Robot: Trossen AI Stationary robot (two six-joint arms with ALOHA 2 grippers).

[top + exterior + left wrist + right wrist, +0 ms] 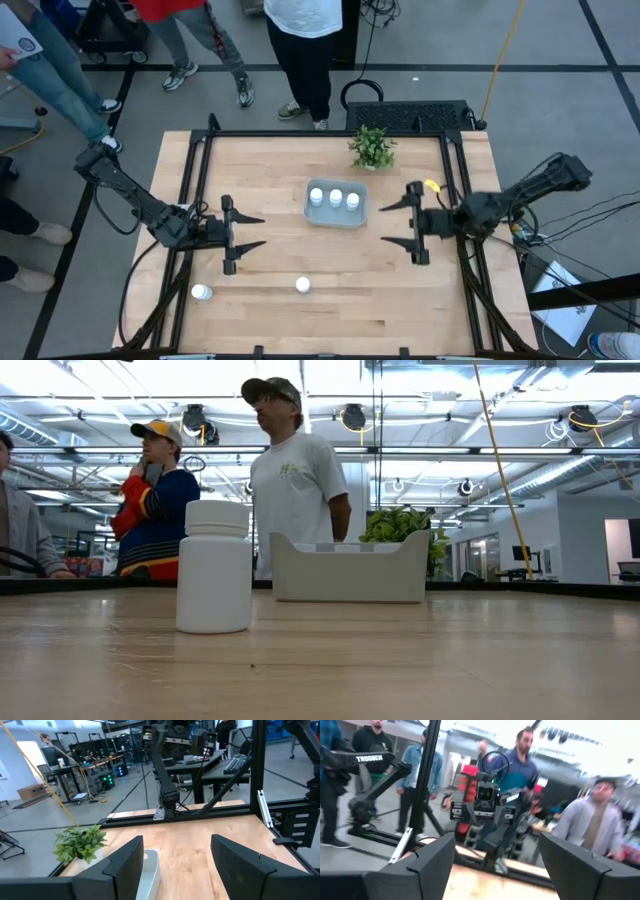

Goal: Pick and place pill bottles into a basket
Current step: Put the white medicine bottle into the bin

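Standing upright nearest the low camera, on bare wood: one loose pill bottle (213, 567), probably the one showing from above at (302, 285). Lying further toward the left corner, beside the frame rail: a second loose bottle (201, 292), too small for telling upright from tipped.

Hovering just beyond, fingers spread wide and gripping nothing: left gripper (260, 231) and right gripper (384, 225), facing each other across the basket (335, 218).

Risking a topple if either finger is clipping the light upright bottle on the way down, and then a roll toward the near edge. Risking more with the corner bottle, being so close to the rail and leaving little room for spread fingers. Risking a bounce-out on release too, with three pill bottles (335, 197) already sitting in a row inside.

Hiding from the low view: both grippers, the corner bottle, and the basket's contents behind its wall. Standing beyond: a potted plant (372, 147) and people watching.
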